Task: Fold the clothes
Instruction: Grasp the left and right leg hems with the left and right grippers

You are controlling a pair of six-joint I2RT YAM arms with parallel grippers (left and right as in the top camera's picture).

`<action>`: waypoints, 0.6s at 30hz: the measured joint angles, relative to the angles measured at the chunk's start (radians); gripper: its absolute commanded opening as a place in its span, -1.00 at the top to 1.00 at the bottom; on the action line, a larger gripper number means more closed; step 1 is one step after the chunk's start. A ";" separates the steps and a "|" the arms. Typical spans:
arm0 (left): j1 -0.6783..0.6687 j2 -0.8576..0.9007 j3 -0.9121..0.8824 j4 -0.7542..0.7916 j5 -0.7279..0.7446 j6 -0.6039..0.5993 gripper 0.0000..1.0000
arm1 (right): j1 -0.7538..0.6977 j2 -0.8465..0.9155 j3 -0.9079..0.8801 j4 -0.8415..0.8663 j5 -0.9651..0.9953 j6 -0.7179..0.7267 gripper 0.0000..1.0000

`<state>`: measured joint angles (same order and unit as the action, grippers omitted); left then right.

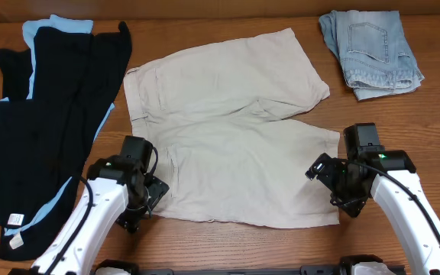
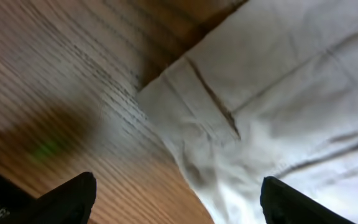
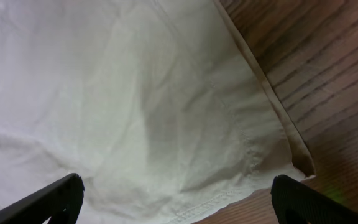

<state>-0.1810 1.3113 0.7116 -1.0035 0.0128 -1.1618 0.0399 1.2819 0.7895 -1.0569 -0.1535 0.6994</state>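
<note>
Lying flat across the middle of the wooden table is a large pair of beige khaki shorts. Its waistband is toward the left and its two legs reach to the right, the farther leg angling toward the top right corner and the nearer leg running along the front of the table. The left gripper is at the near-left corner of the shorts, by the near end of the waistband. In the blurred left wrist view its two dark fingers are spread wide apart with nothing pinched between them, and below them are the waistband corner, a slit pocket and bare wood. The right gripper is at the far right end of the nearer leg, by the hem. In the right wrist view its fingers are also spread wide and grip nothing, with pale creased cloth filling the space beneath them and the stitched hem corner lying against the wood at the right. Whether either pair of fingertips actually touches the cloth cannot be told from these views. On the left side of the table lie black garments with light-blue trim, stretched out lengthwise, their right edge just beside the khaki waistband. At the top right corner sits a folded pair of pale blue denim shorts, back pocket showing, apart from the khaki pair.
</note>
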 measured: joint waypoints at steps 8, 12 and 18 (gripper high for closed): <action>0.000 0.071 -0.045 0.080 0.000 -0.017 -0.59 | 0.000 0.000 -0.002 0.002 0.000 -0.002 -0.99; 0.000 0.089 -0.056 0.135 0.000 -0.022 -0.29 | 0.000 0.000 -0.040 0.023 0.000 0.023 -0.96; 0.000 0.111 -0.070 0.195 0.009 -0.019 0.17 | 0.000 0.000 -0.074 0.025 0.000 0.060 -0.90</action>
<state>-0.1806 1.4227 0.6418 -0.8089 0.0219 -1.1809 0.0399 1.2819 0.7158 -1.0321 -0.1535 0.7597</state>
